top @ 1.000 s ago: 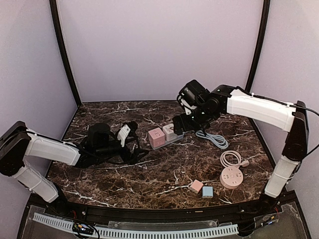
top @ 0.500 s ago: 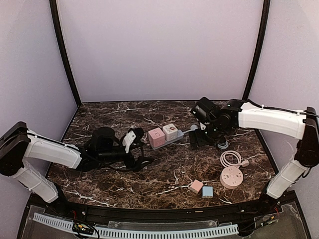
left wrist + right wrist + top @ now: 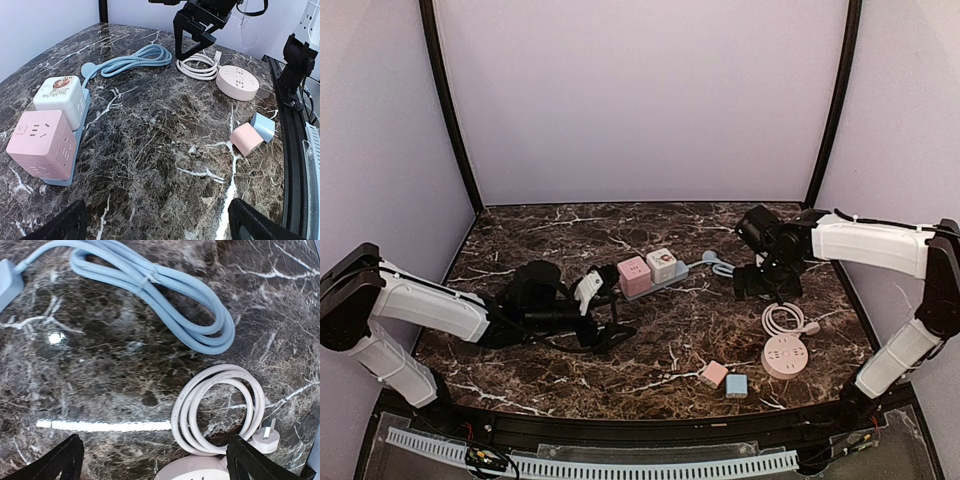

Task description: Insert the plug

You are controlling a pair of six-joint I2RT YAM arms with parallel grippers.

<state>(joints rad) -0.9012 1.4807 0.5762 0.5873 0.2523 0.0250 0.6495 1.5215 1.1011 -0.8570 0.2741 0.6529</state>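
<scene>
White plug (image 3: pixel 265 433), prongs visible only from right wrist, left gripper (image 3: pixel 157 221) and right gripper (image 3: pixel 153 458) spread

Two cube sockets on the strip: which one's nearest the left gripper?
The pink cube, at the end of the strip facing the left gripper. The white cube with the red emblem sits beyond it, farther away.

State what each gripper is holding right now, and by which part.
Nothing is held: the left gripper stands open over the table, and the right gripper stands open above the coiled white cable.
</scene>
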